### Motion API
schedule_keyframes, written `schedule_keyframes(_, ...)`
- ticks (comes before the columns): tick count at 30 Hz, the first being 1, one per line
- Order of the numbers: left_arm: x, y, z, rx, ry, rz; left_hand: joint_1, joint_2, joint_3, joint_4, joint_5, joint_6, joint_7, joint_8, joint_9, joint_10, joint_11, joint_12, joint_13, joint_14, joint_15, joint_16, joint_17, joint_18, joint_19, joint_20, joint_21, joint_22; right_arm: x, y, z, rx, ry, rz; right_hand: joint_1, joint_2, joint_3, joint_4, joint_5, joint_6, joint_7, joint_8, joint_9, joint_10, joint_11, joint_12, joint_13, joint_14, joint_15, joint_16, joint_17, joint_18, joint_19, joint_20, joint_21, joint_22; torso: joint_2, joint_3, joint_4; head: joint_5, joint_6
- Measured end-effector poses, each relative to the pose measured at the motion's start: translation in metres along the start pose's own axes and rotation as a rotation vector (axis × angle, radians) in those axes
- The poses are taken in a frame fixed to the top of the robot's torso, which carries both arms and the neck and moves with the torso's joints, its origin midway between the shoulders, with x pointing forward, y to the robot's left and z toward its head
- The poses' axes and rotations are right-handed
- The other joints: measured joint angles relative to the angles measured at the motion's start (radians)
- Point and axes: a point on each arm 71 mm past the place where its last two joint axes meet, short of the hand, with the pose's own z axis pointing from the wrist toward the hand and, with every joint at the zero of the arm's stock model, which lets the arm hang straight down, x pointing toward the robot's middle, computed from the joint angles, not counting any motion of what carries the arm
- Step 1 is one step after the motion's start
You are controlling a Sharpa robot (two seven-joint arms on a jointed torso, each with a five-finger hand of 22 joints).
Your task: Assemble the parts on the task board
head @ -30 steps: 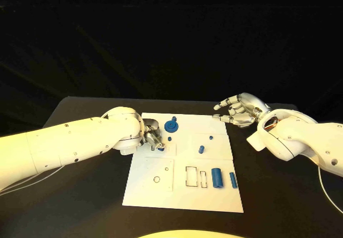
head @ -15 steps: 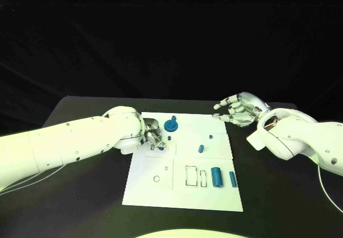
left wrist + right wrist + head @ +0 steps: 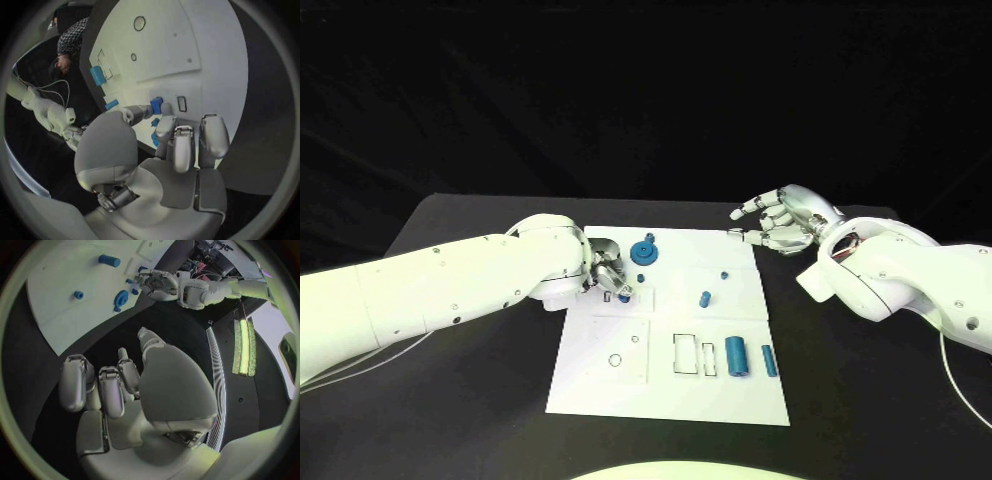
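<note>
Fingers [image 3: 161, 107] of the left hand [image 3: 606, 275] pinch a blue part [image 3: 156, 105]; right hand [image 3: 783, 220] half curled.

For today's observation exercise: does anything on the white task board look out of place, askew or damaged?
Nothing stands out. The task board lies flat and whole on the black table. Two blue cylinders lie side by side near its right edge, and a blue round part stands near the far end. The left robot hand works over a small blue part.

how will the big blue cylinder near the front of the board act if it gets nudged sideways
The big blue cylinder lies on its side on the smooth white task board, so it probably rolls easily. It looks solid and stiff, likely light. The thinner cylinder beside it might get bumped.
</note>
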Motion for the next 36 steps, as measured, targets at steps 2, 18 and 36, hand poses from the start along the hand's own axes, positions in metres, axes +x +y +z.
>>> schedule_keyframes(2, 0.0000, 0.0001, 0.0001, -0.001, 0.000, -0.001, -0.008, 0.003, -0.007, -0.007, -0.003, 0.001, -0.001, 0.000, 0.003, 0.002, -0.002, 0.000, 0.002, -0.003, -0.004, 0.000, 0.000, 0.000, 0.000, 0.000, 0.000, 0.000, 0.0000, 0.0000, 0.0000, 0.000, 0.000, 0.000, 0.000, 0.000, 0.000, 0.000, 0.000, 0.002, -0.001, 0.000, 0.000, 0.000, 0.000, 0.000, 0.000, 0.000, 0.000, 0.000, 0.000, 0.000, -0.001, -0.001, -0.002, 0.000, 0.000, -0.0001, 0.0000, 0.000, 0.000)
schedule_keyframes(18, 0.0004, 0.0009, 0.0007, -0.004, 0.003, -0.005, -0.037, 0.014, -0.109, -0.013, -0.019, 0.046, -0.034, -0.016, 0.009, 0.004, -0.004, 0.000, 0.013, 0.000, -0.007, 0.004, 0.000, 0.000, 0.004, -0.004, 0.000, 0.003, -0.0001, 0.0000, -0.0002, -0.001, 0.000, 0.000, 0.000, 0.000, 0.000, 0.000, 0.000, 0.007, 0.000, 0.000, 0.001, 0.000, 0.000, 0.000, -0.002, 0.000, 0.000, 0.000, 0.000, 0.000, -0.004, -0.004, -0.004, 0.000, 0.000, -0.0001, 0.0002, -0.001, 0.000)
schedule_keyframes(36, 0.0018, 0.0021, 0.0016, -0.009, 0.007, -0.008, -0.041, 0.019, -0.220, 0.052, -0.023, 0.054, -0.037, -0.027, 0.011, 0.003, -0.003, 0.000, 0.017, 0.000, -0.007, 0.004, 0.000, 0.000, 0.007, -0.007, 0.000, 0.004, -0.0004, -0.0002, -0.0004, -0.001, -0.001, 0.000, -0.004, 0.004, 0.000, 0.000, 0.000, 0.007, 0.000, 0.000, 0.001, 0.000, 0.000, 0.000, -0.002, 0.000, 0.000, 0.000, 0.000, 0.000, -0.004, -0.004, -0.008, 0.000, 0.000, -0.0001, 0.0005, -0.002, 0.000)
